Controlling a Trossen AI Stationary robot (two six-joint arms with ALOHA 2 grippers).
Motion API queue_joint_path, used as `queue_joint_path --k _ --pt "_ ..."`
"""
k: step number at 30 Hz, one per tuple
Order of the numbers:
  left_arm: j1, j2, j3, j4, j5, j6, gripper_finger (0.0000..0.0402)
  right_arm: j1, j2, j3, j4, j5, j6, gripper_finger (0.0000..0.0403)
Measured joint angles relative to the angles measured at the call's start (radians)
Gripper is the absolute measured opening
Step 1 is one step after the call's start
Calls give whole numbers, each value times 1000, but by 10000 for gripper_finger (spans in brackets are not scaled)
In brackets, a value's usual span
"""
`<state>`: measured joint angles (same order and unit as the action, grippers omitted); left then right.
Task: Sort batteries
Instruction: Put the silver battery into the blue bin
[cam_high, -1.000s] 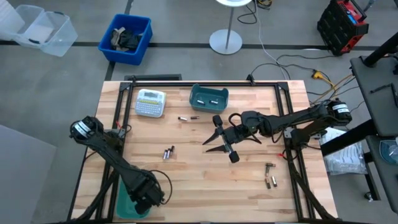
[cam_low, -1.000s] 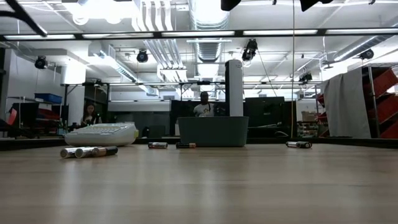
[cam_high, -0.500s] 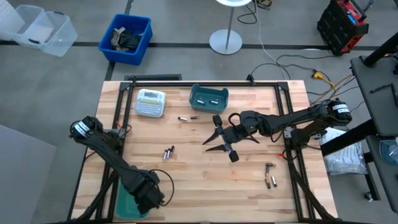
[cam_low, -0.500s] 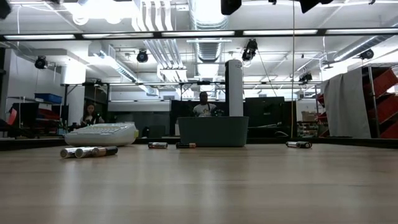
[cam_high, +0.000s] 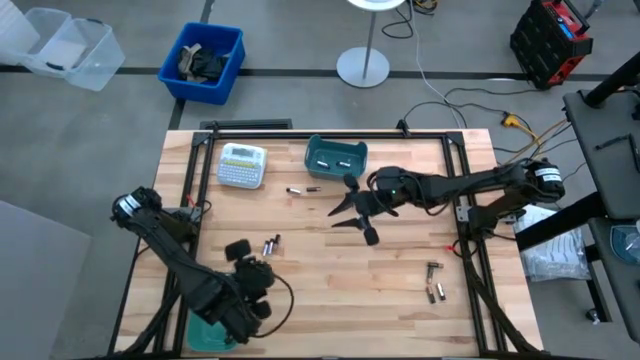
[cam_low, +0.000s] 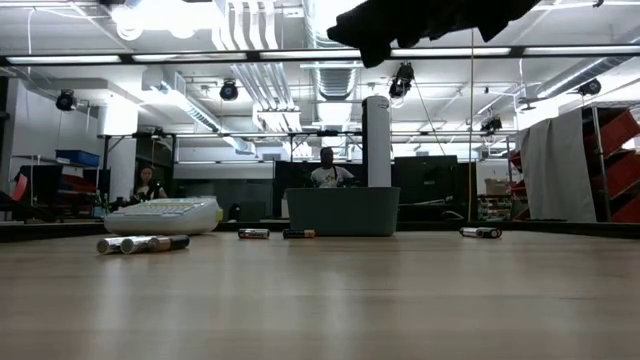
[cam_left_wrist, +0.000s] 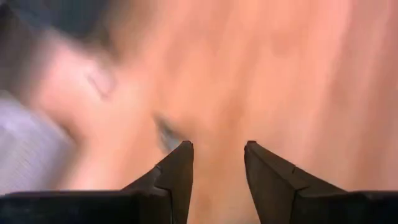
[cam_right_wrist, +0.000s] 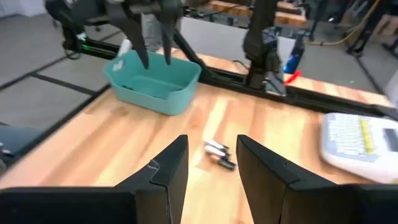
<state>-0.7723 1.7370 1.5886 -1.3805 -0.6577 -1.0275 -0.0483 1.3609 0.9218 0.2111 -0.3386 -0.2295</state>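
A teal bin sits at the lower left of the high view, partly hidden by the left arm; contents not visible. The left gripper is spread and empty. Batteries lie left of centre on the table. A second teal bin, upper centre, holds pale items. The right gripper is parted, empty. The low view alone shows two people in the background.

Right end effector open near teal bin; batteries beside left end effector.
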Motion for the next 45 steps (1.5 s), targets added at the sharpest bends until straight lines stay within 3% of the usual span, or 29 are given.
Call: queue_joint_path --k 3,8,13,17,23,29,39,45 --pt "2 -7 2 -14 -215 110 124 -25 0 -3 3 -1 -29 121" --pt "38 -38 -17 -90 -350 170 124 -88 0 -18 3 -2 -55 120" --pt "90 -126 -130 -87 -355 206 124 -170 2 -54 3 -2 -71 130" --pt "117 -239 -288 12 -357 208 124 -235 2 -93 1 -2 -75 137" --pt "143 -419 -514 358 -354 291 120 -303 2 -113 13 -2 -70 136" --pt "141 -510 -597 661 -347 463 117 -301 2 -85 10 -3 -22 130" --pt "142 -513 -598 646 -326 494 116 -226 2 -65 5 0 63 145" --pt "156 -516 -598 558 -326 491 116 -185 2 -59 -28 168 74 144"
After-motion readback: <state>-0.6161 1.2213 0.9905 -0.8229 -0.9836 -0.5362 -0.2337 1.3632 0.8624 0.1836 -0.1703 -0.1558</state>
